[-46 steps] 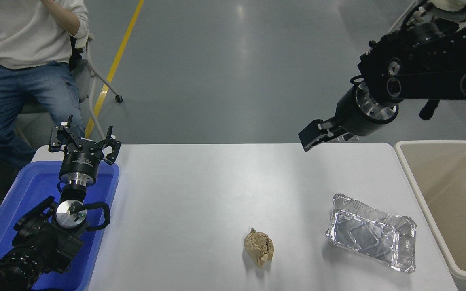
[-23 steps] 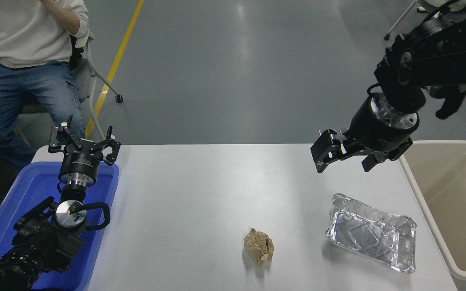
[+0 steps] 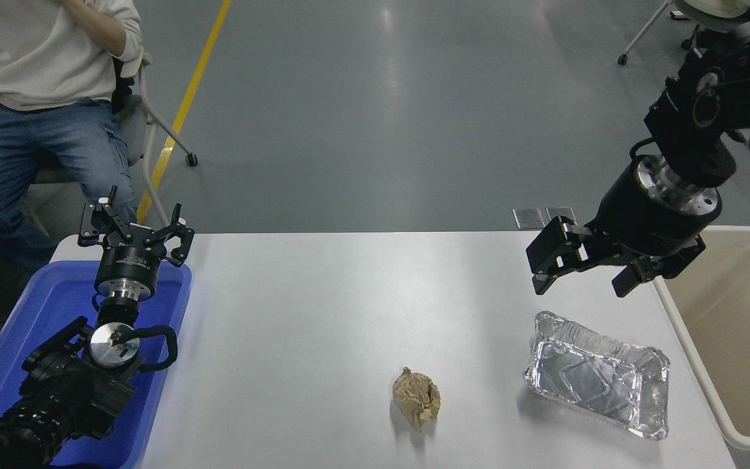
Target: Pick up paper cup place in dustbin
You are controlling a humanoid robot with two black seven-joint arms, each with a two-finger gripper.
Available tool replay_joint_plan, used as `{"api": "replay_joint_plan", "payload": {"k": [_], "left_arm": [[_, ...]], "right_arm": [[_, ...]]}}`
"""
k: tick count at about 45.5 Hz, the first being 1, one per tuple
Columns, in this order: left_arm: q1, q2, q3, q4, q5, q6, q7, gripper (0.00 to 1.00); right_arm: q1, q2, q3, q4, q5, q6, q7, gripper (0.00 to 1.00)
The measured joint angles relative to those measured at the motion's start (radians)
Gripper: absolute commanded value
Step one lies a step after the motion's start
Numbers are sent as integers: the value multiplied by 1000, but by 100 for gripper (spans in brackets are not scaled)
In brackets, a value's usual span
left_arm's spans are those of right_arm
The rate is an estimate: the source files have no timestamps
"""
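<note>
The paper cup is out of view in the head view. The dustbin [image 3: 749, 440], a large cream-beige bin with a thick rim, stands at the table's right edge. My right gripper [image 3: 583, 280] is open and empty, hanging above the table's far right, just left of the dustbin and above the foil tray. My left gripper [image 3: 134, 234] is open and parked at the lower left over the blue tray.
A shiny foil tray [image 3: 599, 374] lies at the front right. A crumpled brown paper ball [image 3: 417, 397] lies at the front middle. A blue plastic tray [image 3: 36, 306] sits at the left edge. A person [image 3: 30, 85] sits at the far left.
My right gripper has swung right and down from the far table edge towards the dustbin, turning so its open fingers point down. The left arm has not moved.
</note>
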Motion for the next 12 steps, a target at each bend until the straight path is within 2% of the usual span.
{"api": "replay_joint_plan", "payload": {"k": [12], "left_arm": [[0, 0, 0, 0, 0, 0, 0, 99]], "right_arm": [[0, 34, 28, 3, -14, 2, 3, 100]]}}
